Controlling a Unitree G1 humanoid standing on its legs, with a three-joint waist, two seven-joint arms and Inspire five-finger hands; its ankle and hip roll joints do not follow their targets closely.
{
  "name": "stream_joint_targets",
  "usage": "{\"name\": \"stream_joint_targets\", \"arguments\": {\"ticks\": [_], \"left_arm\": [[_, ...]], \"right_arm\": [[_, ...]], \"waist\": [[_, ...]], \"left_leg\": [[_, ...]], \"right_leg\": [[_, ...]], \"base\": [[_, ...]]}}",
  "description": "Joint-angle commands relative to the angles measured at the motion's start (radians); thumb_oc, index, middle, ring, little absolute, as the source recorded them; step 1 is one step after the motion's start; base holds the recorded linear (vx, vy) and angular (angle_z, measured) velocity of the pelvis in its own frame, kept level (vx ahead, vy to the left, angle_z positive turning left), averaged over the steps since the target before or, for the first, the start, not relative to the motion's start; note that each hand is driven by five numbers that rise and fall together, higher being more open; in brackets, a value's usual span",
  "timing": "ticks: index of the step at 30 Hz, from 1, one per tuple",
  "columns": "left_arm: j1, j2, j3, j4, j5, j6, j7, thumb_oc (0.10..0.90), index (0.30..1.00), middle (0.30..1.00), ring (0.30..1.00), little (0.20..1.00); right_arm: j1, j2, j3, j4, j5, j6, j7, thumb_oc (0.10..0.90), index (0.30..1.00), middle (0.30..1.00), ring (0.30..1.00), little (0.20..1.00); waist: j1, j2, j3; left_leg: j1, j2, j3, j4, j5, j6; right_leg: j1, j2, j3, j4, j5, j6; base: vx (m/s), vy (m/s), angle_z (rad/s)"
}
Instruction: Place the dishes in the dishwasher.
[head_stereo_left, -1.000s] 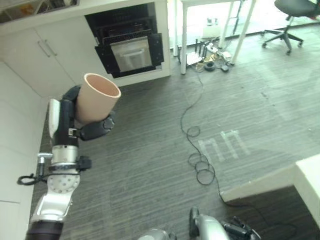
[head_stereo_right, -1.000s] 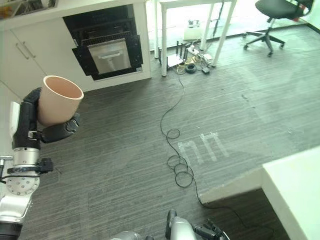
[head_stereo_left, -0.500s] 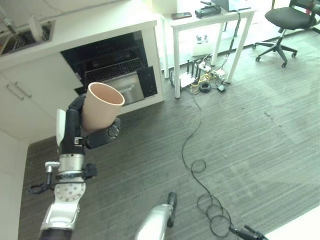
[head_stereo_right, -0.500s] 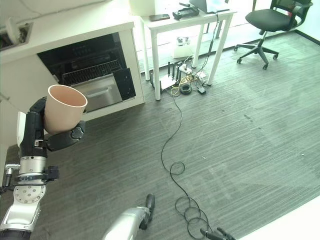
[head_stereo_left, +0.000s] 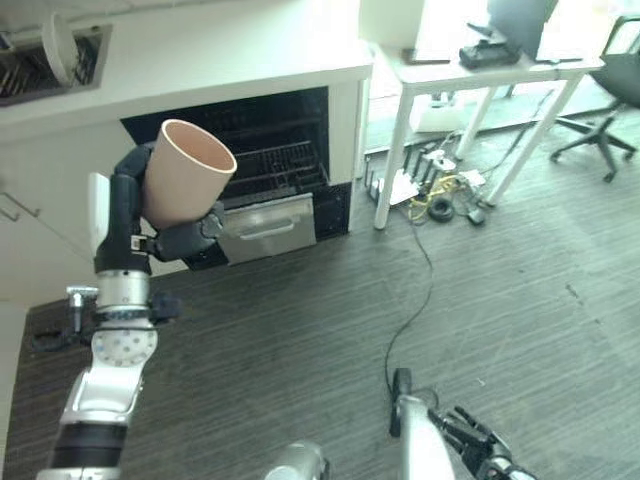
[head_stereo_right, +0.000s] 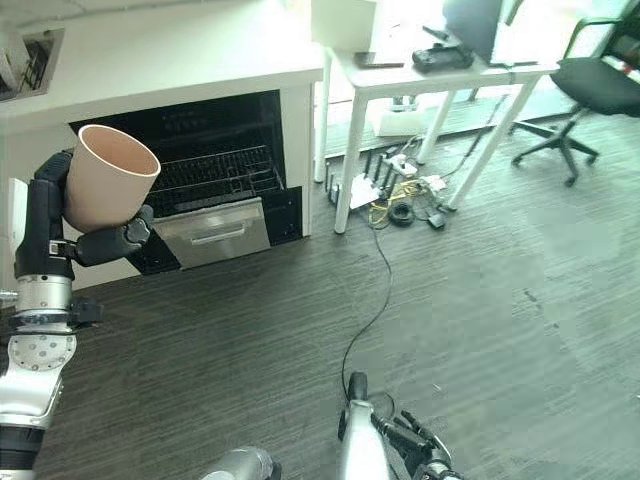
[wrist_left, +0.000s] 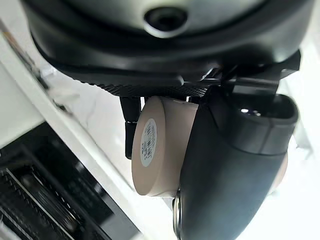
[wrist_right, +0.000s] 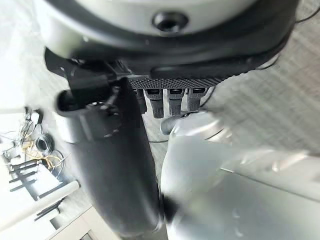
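Pink cup (head_stereo_left: 185, 185) sits upright in the left hand (head_stereo_left: 150, 235), fingers curled round it, short of the open dishwasher (head_stereo_left: 265, 175); a loosened grasp could drop it; right hand (head_stereo_right: 415, 450) hangs relaxed

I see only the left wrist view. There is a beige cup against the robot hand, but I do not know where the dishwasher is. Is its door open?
Observer: Yes. In the left eye view the dishwasher stands open under the white counter, with a wire rack showing inside.
Operator: Is the cup upright?
Observer: Nearly. The cup has its open mouth up, tilted a little toward the dishwasher, and the left robot hand is curled round it.
Operator: And the other hand?
Observer: The right robot hand hangs low near the floor, fingers relaxed, holding nothing.
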Motion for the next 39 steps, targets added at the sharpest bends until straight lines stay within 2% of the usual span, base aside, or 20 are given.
{"name": "stream_joint_targets", "arguments": {"ticks": [1, 3, 4, 7, 8, 12, 15, 16, 19, 25, 26, 27, 29, 30, 31, 32, 33, 35, 36, 39], "left_arm": [[-0.062, 0.053, 0.101, -0.134, 0.018, -0.109, 0.084, 0.400, 0.300, 0.300, 0.300, 0.300], [-0.030, 0.041, 0.125, -0.150, 0.023, -0.105, 0.089, 0.400, 0.300, 0.300, 0.300, 0.300], [-0.017, 0.036, 0.140, -0.168, 0.032, -0.093, 0.089, 0.400, 0.300, 0.300, 0.300, 0.300], [-0.021, 0.018, 0.158, -0.200, 0.033, -0.062, 0.074, 0.400, 0.300, 0.300, 0.300, 0.300], [-0.047, 0.035, 0.158, -0.201, -0.005, -0.045, 0.055, 0.400, 0.300, 0.300, 0.300, 0.300], [-0.084, 0.082, 0.153, -0.196, -0.072, -0.033, 0.032, 0.400, 0.300, 0.300, 0.300, 0.300], [-0.115, 0.082, 0.118, -0.205, -0.100, -0.042, 0.034, 0.400, 0.300, 0.300, 0.300, 0.300], [-0.107, 0.055, 0.102, -0.212, -0.076, -0.061, 0.043, 0.400, 0.300, 0.300, 0.300, 0.300], [-0.084, 0.031, 0.087, -0.228, -0.032, -0.068, 0.064, 0.400, 0.300, 0.300, 0.300, 0.300], [-0.073, 0.042, 0.079, -0.239, 0.002, -0.065, 0.103, 0.400, 0.300, 0.300, 0.300, 0.300], [-0.071, 0.051, 0.084, -0.242, -0.005, -0.059, 0.102, 0.400, 0.300, 0.300, 0.300, 0.300], [-0.077, 0.059, 0.083, -0.240, -0.011, -0.054, 0.101, 0.400, 0.300, 0.300, 0.300, 0.300], [-0.082, 0.062, 0.079, -0.236, -0.015, -0.053, 0.100, 0.400, 0.300, 0.300, 0.300, 0.300], [-0.092, 0.062, 0.071, -0.233, -0.021, -0.050, 0.094, 0.400, 0.300, 0.300, 0.300, 0.300], [-0.111, 0.069, 0.057, -0.232, -0.028, -0.034, 0.086, 0.400, 0.300, 0.300, 0.300, 0.300], [-0.113, 0.071, 0.055, -0.231, -0.028, -0.032, 0.086, 0.400, 0.300, 0.300, 0.300, 0.300], [-0.130, 0.075, 0.044, -0.229, -0.029, -0.017, 0.079, 0.400, 0.300, 0.300, 0.300, 0.300], [-0.146, 0.088, 0.032, -0.225, -0.038, -0.005, 0.072, 0.400, 0.300, 0.300, 0.300, 0.300], [-0.164, 0.108, 0.022, -0.206, -0.057, -0.013, 0.059, 0.400, 0.300, 0.300, 0.300, 0.300], [-0.144, 0.107, 0.042, -0.200, -0.058, -0.022, 0.052, 0.400, 0.300, 0.300, 0.300, 0.300]], "right_arm": [[0.018, -0.072, 0.028, 0.052, -0.013, 0.009, -0.043, 0.800, 0.900, 0.900, 0.900, 0.900], [0.019, -0.077, 0.037, 0.066, -0.025, 0.017, -0.057, 0.800, 0.900, 0.900, 0.900, 0.900], [0.023, -0.081, 0.039, 0.076, -0.037, 0.007, -0.051, 0.800, 0.900, 0.900, 0.900, 0.900], [0.026, -0.090, 0.036, 0.082, -0.053, -0.024, -0.048, 0.800, 0.900, 0.900, 0.900, 0.900], [0.019, -0.102, 0.028, 0.080, -0.023, -0.033, -0.062, 0.800, 0.900, 0.900, 0.900, 0.900], [0.013, -0.111, 0.005, 0.067, -0.020, -0.016, -0.082, 0.800, 0.900, 0.900, 0.900, 0.900], [0.033, -0.110, 0.000, 0.055, -0.035, -0.007, -0.094, 0.800, 0.900, 0.900, 0.900, 0.900], [0.033, -0.109, 0.006, 0.058, -0.028, -0.008, -0.109, 0.800, 0.900, 0.900, 0.900, 0.900], [0.039, -0.108, 0.011, 0.054, 0.001, 0.004, -0.117, 0.800, 0.900, 0.900, 0.900, 0.900], [0.048, -0.077, 0.015, 0.038, -0.005, -0.025, -0.132, 0.800, 0.900, 0.900, 0.900, 0.900], [0.046, -0.068, 0.022, 0.025, -0.017, -0.029, -0.134, 0.800, 0.900, 0.900, 0.900, 0.900], [0.045, -0.057, 0.031, 0.009, -0.027, -0.023, -0.140, 0.800, 0.900, 0.900, 0.900, 0.900], [0.044, -0.054, 0.034, 0.006, -0.028, -0.022, -0.140, 0.800, 0.900, 0.900, 0.900, 0.900], [0.047, -0.050, 0.037, 0.007, -0.027, -0.024, -0.143, 0.800, 0.900, 0.900, 0.900, 0.900], [0.046, -0.048, 0.035, 0.014, -0.035, -0.016, -0.146, 0.800, 0.900, 0.900, 0.900, 0.900], [0.046, -0.047, 0.034, 0.016, -0.036, -0.015, -0.147, 0.800, 0.900, 0.900, 0.900, 0.900], [0.044, -0.051, 0.031, 0.031, -0.044, -0.009, -0.144, 0.800, 0.900, 0.900, 0.900, 0.900], [0.045, -0.055, 0.022, 0.049, -0.051, -0.010, -0.133, 0.800, 0.900, 0.900, 0.900, 0.900], [0.048, -0.060, 0.011, 0.070, -0.060, -0.013, -0.117, 0.800, 0.900, 0.900, 0.900, 0.900], [0.053, -0.070, 0.004, 0.079, -0.087, -0.001, -0.106, 0.800, 0.900, 0.900, 0.900, 0.900]], "waist": [[-0.024, 0.036, -0.093], [-0.011, 0.040, -0.102], [0.004, 0.038, -0.099], [0.013, 0.044, -0.084], [0.014, 0.044, -0.074], [0.006, 0.063, -0.070], [-0.002, 0.084, -0.068], [0.013, 0.075, -0.072], [0.025, 0.073, -0.089], [0.033, 0.077, -0.089], [0.034, 0.085, -0.083], [0.026, 0.097, -0.070], [0.020, 0.099, -0.059], [0.012, 0.093, -0.053], [0.000, 0.080, -0.047], [0.000, 0.077, -0.045], [-0.010, 0.055, -0.043], [-0.020, 0.036, -0.050], [-0.029, 0.025, -0.068], [-0.016, 0.020, -0.093]], "left_leg": [[0.045, -0.013, 0.034, -0.121, 0.007, 0.003], [0.057, 0.036, 0.050, -0.121, 0.095, -0.040], [0.050, 0.058, 0.071, -0.121, 0.206, -0.066], [-0.018, 0.080, 0.119, -0.009, 0.264, -0.086], [-0.081, 0.091, 0.175, 0.004, 0.269, -0.088], [-0.119, 0.045, 0.230, -0.121, 0.203, -0.061], [-0.227, 0.043, 0.257, -0.121, 0.240, -0.085], [-0.245, 0.035, 0.251, -0.121, 0.244, -0.077], [-0.247, 0.031, 0.235, -0.121, 0.227, -0.062], [-0.200, 0.038, 0.243, -0.121, 0.189, -0.028], [-0.188, 0.043, 0.239, -0.121, 0.180, -0.013], [-0.172, 0.051, 0.225, -0.121, 0.169, 0.010], [-0.163, 0.051, 0.219, -0.121, 0.164, 0.023], [-0.154, 0.044, 0.218, -0.121, 0.156, 0.033], [-0.130, 0.039, 0.226, -0.121, 0.139, 0.033], [-0.126, 0.038, 0.226, -0.121, 0.137, 0.032], [-0.106, 0.028, 0.231, -0.121, 0.120, 0.025], [-0.092, 0.021, 0.234, -0.121, 0.097, 0.022], [-0.083, 0.023, 0.219, -0.121, 0.067, 0.017], [-0.081, 0.045, 0.211, -0.121, 0.061, -0.003]], "right_leg": [[0.132, -0.015, -0.055, -0.015, -0.053, 0.056], [0.174, 0.000, -0.065, -0.015, -0.084, 0.033], [0.213, 0.008, -0.066, -0.015, -0.119, 0.017], [0.280, 0.021, -0.080, -0.015, -0.172, -0.010], [0.310, 0.018, -0.111, -0.015, -0.196, -0.019], [0.319, 0.036, -0.139, -0.015, -0.219, -0.015], [0.319, 0.066, -0.171, -0.015, -0.239, -0.022], [0.321, 0.064, -0.178, -0.015, -0.253, -0.025], [0.326, 0.060, -0.201, -0.015, -0.258, -0.024], [0.376, 0.043, -0.253, -0.015, -0.254, -0.025], [0.394, 0.050, -0.264, -0.015, -0.247, -0.026], [0.403, 0.059, -0.266, 0.003, -0.191, -0.015], [0.380, 0.053, -0.258, 0.057, -0.174, -0.007], [0.354, 0.045, -0.243, 0.074, -0.158, 0.003], [0.340, 0.016, -0.235, -0.014, -0.130, 0.023], [0.337, 0.012, -0.233, -0.015, -0.131, 0.025], [0.291, -0.022, -0.195, -0.015, -0.134, 0.047], [0.247, -0.047, -0.142, -0.015, -0.115, 0.076], [0.206, -0.049, -0.073, -0.015, -0.102, 0.097], [0.218, -0.047, -0.081, -0.015, -0.132, 0.085]], "base": [[0.54, -0.358, 0.96], [0.37, -0.248, 0.15], [0.38, -0.222, -0.36], [0.30, -0.171, 0.11], [0.15, -0.080, 0.62], [0.11, 0.060, 0.38], [-0.01, 0.109, 0.58], [0.03, 0.137, 0.95], [0.01, 0.156, 0.11], [0.06, 0.122, -0.01], [0.11, 0.174, -0.03], [0.09, 0.121, -0.05], [0.06, 0.057, -0.03], [0.18, -0.050, -0.03], [0.19, -0.082, 0.02], [0.27, -0.194, 0.06], [0.19, -0.171, 0.05], [0.32, -0.262, 0.20], [0.36, -0.285, 0.42], [0.42, -0.351, 0.69]]}}
